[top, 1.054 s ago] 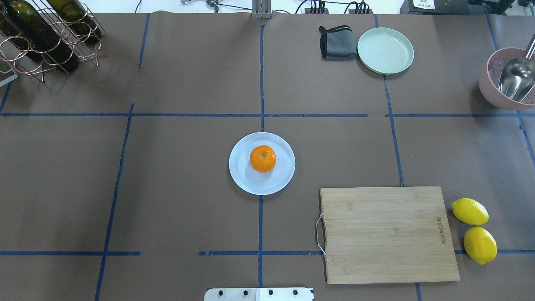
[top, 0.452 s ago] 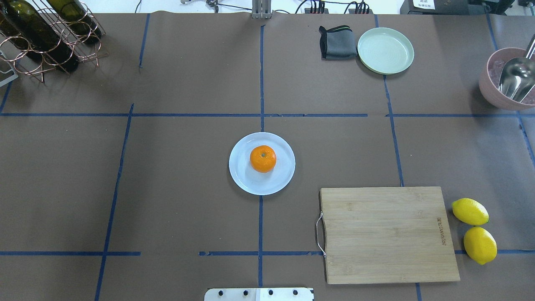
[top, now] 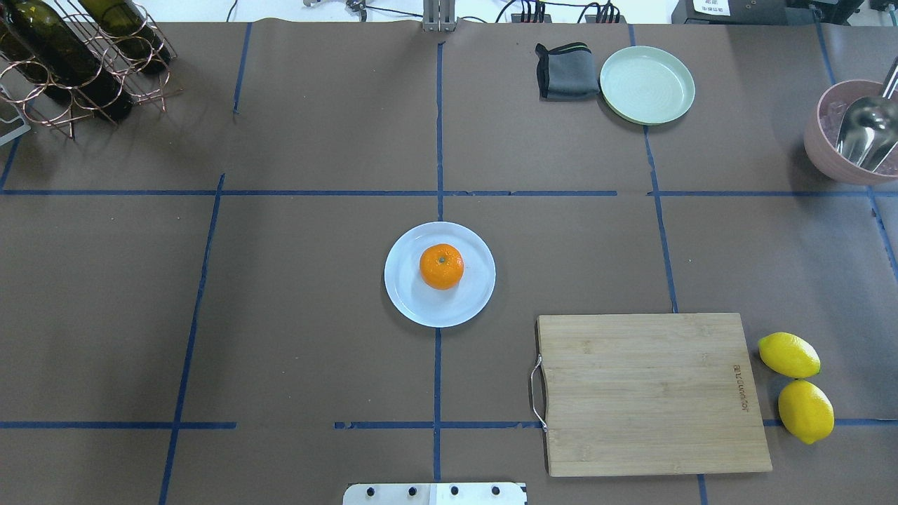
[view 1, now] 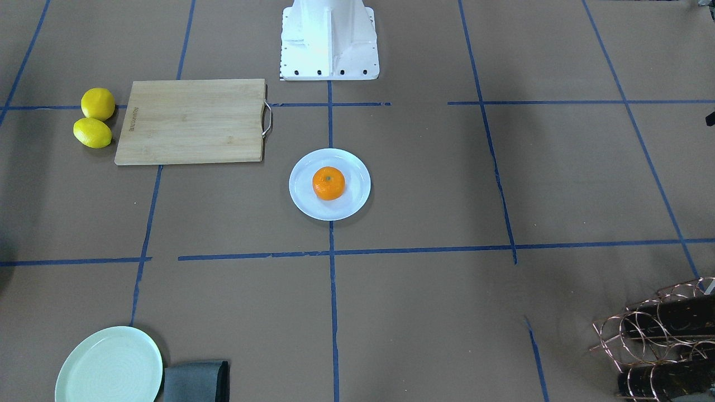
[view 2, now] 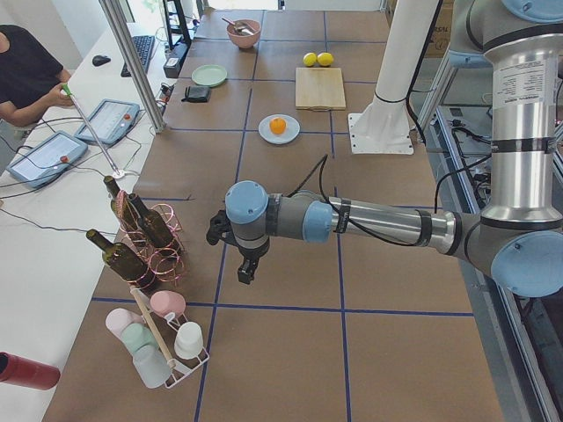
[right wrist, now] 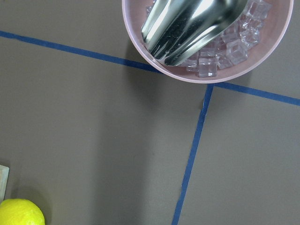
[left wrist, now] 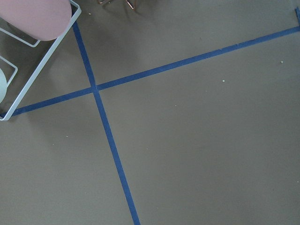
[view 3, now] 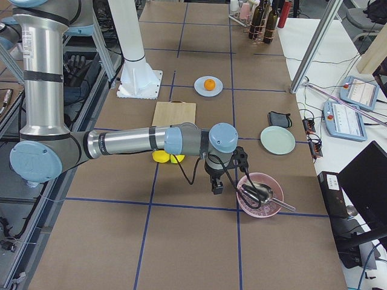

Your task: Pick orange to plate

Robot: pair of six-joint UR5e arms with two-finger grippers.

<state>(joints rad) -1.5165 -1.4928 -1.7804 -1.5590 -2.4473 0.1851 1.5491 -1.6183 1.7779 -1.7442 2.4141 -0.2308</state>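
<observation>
Well, orange (top: pixel 441 266) rests on plate (top: pixel 414 298), inside its rim — left fingers (view 2: pixel 246 271), right fingers (view 3: pixel 216 186): cannot tell width.

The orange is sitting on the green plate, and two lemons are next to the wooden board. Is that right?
Not quite. The orange sits on the pale bluish-white plate in the middle, not on the mint-green plate at the far edge. The overhead exterior view shows it. The two lemons do lie next to the wooden cutting board.
</observation>
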